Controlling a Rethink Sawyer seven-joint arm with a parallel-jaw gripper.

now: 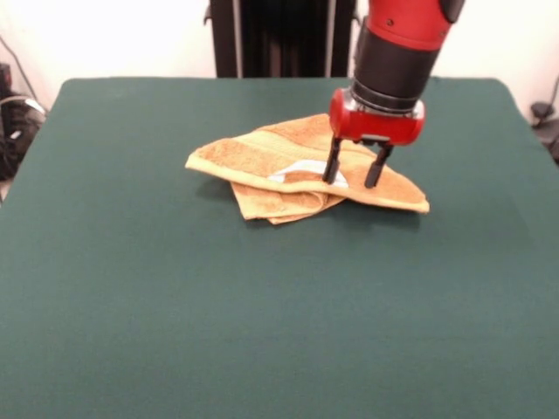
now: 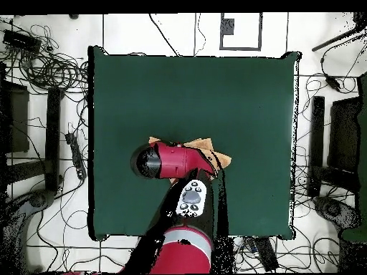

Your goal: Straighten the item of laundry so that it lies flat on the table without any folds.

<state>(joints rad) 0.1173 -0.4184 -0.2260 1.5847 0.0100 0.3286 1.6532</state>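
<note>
The orange-tan towel (image 1: 288,170) lies crumpled and folded over itself on the green table (image 1: 262,305), in the far half, a little right of centre. Its white label (image 1: 301,171) shows on top near the fold, and a paler band runs along the left part. My gripper (image 1: 353,178) is open, fingers pointing down, with both fingertips touching or just above the towel's right part, one beside the label. In the overhead view the arm (image 2: 172,160) covers most of the towel; only its edges (image 2: 215,154) show.
Cables and equipment lie on the floor around the table in the overhead view (image 2: 43,64). The robot's black pedestal (image 1: 279,35) stands at the table's far edge.
</note>
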